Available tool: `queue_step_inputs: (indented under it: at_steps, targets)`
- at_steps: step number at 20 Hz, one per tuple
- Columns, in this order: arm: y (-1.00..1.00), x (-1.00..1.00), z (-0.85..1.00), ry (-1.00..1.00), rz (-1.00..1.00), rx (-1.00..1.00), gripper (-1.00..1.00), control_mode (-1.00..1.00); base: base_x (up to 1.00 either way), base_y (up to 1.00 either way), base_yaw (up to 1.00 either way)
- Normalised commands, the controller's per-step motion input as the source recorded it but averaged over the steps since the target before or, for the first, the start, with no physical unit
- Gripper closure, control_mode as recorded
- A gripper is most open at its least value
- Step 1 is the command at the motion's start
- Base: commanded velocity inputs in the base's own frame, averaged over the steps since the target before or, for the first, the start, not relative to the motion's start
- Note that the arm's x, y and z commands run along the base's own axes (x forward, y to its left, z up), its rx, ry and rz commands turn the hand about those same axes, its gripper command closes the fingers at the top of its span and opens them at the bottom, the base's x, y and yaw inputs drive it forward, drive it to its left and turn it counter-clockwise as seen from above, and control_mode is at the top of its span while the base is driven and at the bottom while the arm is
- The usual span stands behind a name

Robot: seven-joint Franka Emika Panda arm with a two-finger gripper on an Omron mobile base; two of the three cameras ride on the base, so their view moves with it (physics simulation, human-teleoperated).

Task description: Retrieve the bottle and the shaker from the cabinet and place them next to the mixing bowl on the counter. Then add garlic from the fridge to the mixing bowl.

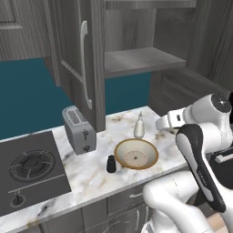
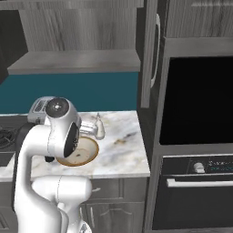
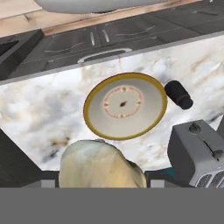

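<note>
Garlic [image 3: 99,164] right at the fingers — whether clamped I cannot tell — looks light, stiff, slippery; grip its wide body, bowl [image 3: 125,105] just beyond.

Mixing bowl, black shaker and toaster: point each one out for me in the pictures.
mixing bowl [image 1: 136,154]: left base view, on the middle of its inner floor.
black shaker [image 1: 110,164]: left base view, on its dark body, left of the bowl.
toaster [image 1: 78,129]: left base view, on its grey side wall.
</note>
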Motion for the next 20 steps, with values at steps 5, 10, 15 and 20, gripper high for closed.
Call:
queue_step_inputs:
  at_steps: [5,10,15,20]
  targets:
    - [0.08,0.31,-0.41,0.03,0.00,0.00,1.00,-1.00,0.00,0.00,0.00]
    - [0.28,0.01,-0.25,0.00,-0.01,0.00,1.00,-1.00,0.00,0.00,0.00]
    - [0.07,0.00,-0.36,0.09,0.00,0.00,1.00,-1.00,0.00,0.00,0.00]
    - [0.00,0.05,-0.56,0.15,0.00,0.00,1.00,-1.00,0.00,0.00,0.00]
